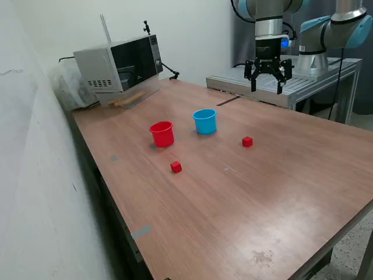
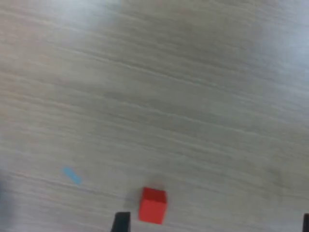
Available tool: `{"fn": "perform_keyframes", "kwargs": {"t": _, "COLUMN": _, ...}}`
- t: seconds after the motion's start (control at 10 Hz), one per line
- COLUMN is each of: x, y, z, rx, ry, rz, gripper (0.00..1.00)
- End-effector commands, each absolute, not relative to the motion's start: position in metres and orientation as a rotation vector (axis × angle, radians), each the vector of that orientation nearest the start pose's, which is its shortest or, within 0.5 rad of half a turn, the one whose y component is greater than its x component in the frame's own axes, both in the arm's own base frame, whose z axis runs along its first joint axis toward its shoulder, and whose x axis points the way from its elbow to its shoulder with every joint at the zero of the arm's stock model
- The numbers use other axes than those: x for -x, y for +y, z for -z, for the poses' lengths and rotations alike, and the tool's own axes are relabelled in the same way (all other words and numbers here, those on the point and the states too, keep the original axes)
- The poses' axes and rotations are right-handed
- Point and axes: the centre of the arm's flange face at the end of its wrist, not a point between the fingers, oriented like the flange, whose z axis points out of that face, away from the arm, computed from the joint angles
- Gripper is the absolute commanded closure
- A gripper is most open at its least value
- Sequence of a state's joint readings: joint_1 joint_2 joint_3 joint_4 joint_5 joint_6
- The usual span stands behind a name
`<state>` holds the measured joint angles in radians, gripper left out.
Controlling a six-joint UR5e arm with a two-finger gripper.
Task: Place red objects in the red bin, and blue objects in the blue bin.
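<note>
gripper (image 1: 267, 83) hung high over table's (image 1: 280, 192) far edge, fingers spread wide, empty | red cup (image 1: 162, 133) & light blue cup (image 1: 204, 121) side by side mid-table | red cube (image 1: 176, 167) at cup's 5 o'clock | 2nd red cube (image 1: 247, 141) at blue cup's 4 o'clock, prob. the one in blurry wrist view (image 2: 153, 205)

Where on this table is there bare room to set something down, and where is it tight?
The widest bare patch of wooden table runs from the two small red cubes to the near edge. The strip at the exterior view's right is also free. It is crowded around the red plastic cup, the light blue plastic cup and the microwave.
</note>
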<state>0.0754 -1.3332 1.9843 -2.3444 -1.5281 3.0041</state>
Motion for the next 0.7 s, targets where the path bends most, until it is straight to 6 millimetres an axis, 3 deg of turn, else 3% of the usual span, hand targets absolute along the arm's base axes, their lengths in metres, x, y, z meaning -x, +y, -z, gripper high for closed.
{"fn": "perform_keyframes", "kwargs": {"t": 0.0, "x": 0.529, "y": -0.197, "z": -0.239, "rx": 2.464, "ry": 2.159, "rz": -0.06, "gripper": 0.0}}
{"fn": "perform_keyframes", "kwargs": {"t": 0.3, "x": 0.584, "y": -0.203, "z": -0.228, "rx": 2.41, "ry": 2.233, "rz": -0.087, "gripper": 0.0}}
{"fn": "perform_keyframes", "kwargs": {"t": 0.6, "x": 0.604, "y": -0.204, "z": -0.182, "rx": 2.374, "ry": 2.207, "rz": -0.038, "gripper": 0.0}}
